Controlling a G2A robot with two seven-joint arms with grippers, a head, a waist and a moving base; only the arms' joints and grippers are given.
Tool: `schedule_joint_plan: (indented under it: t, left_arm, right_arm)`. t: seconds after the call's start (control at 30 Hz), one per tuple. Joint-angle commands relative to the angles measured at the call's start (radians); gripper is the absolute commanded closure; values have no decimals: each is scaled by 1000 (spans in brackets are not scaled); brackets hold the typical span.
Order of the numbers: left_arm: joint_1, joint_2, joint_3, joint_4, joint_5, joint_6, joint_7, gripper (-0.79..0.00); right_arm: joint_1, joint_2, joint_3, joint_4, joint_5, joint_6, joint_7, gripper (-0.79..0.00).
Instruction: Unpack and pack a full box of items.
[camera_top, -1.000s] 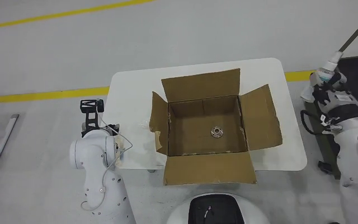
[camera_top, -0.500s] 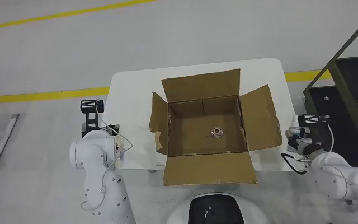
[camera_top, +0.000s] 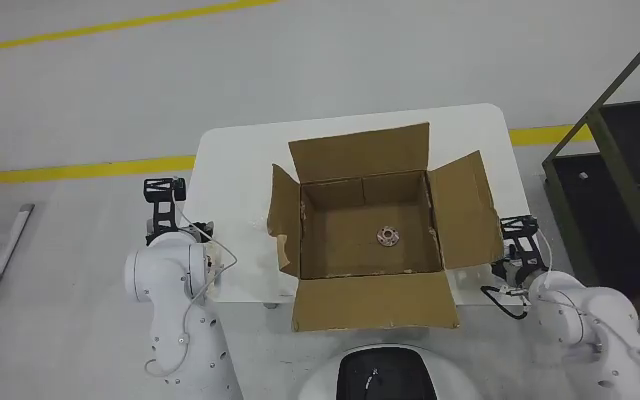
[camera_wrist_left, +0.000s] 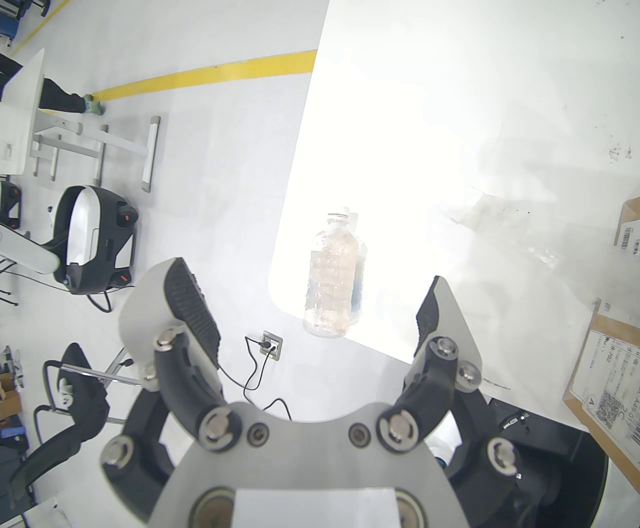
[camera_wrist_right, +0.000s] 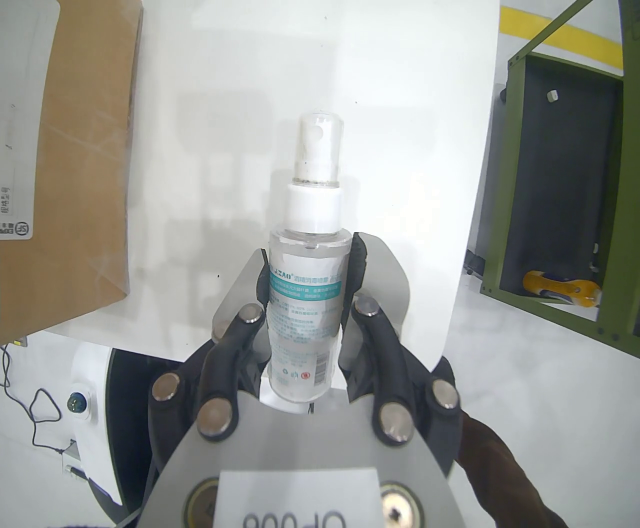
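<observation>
An open cardboard box (camera_top: 360, 152) sits mid-table with all its flaps spread out; a small round metal part (camera_top: 386, 236) lies on its floor. My right gripper (camera_wrist_right: 310, 260) is shut on a clear spray bottle (camera_wrist_right: 304, 300) with a white collar and teal label, held over the table's right edge. From above, that gripper (camera_top: 520, 235) is just beside the box's right flap. My left gripper (camera_wrist_left: 306, 295) is open off the table's left corner (camera_top: 163, 190). A clear plastic bottle (camera_wrist_left: 332, 280) rests on that corner, ahead of its fingers and apart from them.
The white table (camera_top: 240, 160) has bare strips left and right of the box. A scrap of clear plastic (camera_wrist_left: 500, 220) lies near the box's left flap. A green metal rack (camera_wrist_right: 560, 200) holding a yellow-handled tool (camera_wrist_right: 560, 290) stands close to the table's right side.
The right arm swung in from the far right with the spray bottle and now sits at the table's right edge by the box flap. The left arm stayed put.
</observation>
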Motion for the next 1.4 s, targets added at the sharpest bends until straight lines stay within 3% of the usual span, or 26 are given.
schedule_joint_plan:
  t: [0.0,0.2,0.23,0.27,0.37,0.57,0.6,0.63,0.67,0.73,0.77,0.93,1.13,1.37]
  left_arm:
    - [0,0,0,0,0,0,0,-785]
    - [0,0,0,0,0,0,0,-785]
    - [0,0,0,0,0,0,0,-785]
    - [0,0,0,0,0,0,0,-785]
    - [0,0,0,0,0,0,0,-785]
    - [0,0,0,0,0,0,0,-785]
    - [0,0,0,0,0,0,0,-785]
    - [0,0,0,0,0,0,0,-785]
    - [0,0,0,0,0,0,0,-785]
    - [0,0,0,0,0,0,0,-785]
    - [0,0,0,0,0,0,0,-785]
    - [0,0,0,0,0,0,0,-785]
    - [0,0,0,0,0,0,0,-785]
    - [0,0,0,0,0,0,0,-785]
  right_arm:
    - [7,0,-5,12,-9,6,2,-237]
    - [38,2,-24,42,-25,5,15,-385]
    - [41,2,-25,44,-25,6,15,-536]
    - [43,3,-26,46,-25,7,15,-637]
    - [47,4,-21,40,-23,17,19,-785]
    - [29,6,100,-97,61,108,-25,-785]
    - [22,6,132,-129,78,123,-33,-779]
    - [24,7,171,-175,87,148,-56,-723]
    - [25,7,201,-215,108,165,-85,-588]
    - [30,8,242,-310,125,155,-161,-102]
    - [36,7,253,-354,143,158,-183,0]
    - [112,12,190,-452,196,63,-226,0]
    - [232,15,-102,-452,137,-19,-131,0]
    - [313,0,-417,-349,-36,8,-62,0]
